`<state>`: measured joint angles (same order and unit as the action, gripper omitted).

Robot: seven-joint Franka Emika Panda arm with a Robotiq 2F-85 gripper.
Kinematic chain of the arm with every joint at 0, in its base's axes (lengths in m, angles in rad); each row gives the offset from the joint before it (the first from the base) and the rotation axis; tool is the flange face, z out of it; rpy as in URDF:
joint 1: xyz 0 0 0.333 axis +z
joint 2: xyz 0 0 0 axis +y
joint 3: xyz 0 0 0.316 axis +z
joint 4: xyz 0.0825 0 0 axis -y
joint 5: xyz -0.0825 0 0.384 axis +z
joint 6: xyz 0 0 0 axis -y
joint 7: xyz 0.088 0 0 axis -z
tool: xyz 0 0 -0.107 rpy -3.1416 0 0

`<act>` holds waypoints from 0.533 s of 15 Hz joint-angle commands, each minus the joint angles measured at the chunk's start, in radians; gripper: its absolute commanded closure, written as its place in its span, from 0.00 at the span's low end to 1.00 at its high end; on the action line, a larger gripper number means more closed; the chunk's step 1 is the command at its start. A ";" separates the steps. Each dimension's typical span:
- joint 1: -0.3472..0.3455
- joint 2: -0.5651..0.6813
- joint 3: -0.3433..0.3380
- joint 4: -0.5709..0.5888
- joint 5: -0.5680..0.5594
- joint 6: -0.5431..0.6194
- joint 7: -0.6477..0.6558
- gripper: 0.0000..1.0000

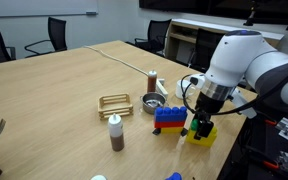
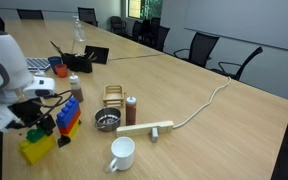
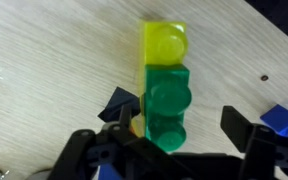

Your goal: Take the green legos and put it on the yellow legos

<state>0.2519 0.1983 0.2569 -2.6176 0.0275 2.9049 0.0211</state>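
Observation:
In the wrist view the green legos sit on top of the yellow legos, covering the near part so that only the far yellow studs show. My gripper straddles the green brick with its jaws open; the right finger stands clear of it with a gap. In both exterior views the gripper hangs right over the yellow legos near the table edge.
A blue-and-red brick stack stands right beside the yellow block. A metal bowl, a wooden rack, a brown bottle, a white mug and a white power strip lie further along the table.

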 commanded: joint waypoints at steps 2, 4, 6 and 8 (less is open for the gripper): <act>-0.008 -0.013 0.003 0.022 0.001 -0.002 -0.002 0.00; -0.010 -0.024 0.003 0.030 0.001 -0.003 -0.003 0.00; -0.010 -0.024 0.003 0.029 0.001 -0.003 -0.003 0.00; -0.010 -0.024 0.003 0.029 0.001 -0.003 -0.003 0.00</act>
<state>0.2456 0.1752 0.2560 -2.5889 0.0274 2.9042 0.0204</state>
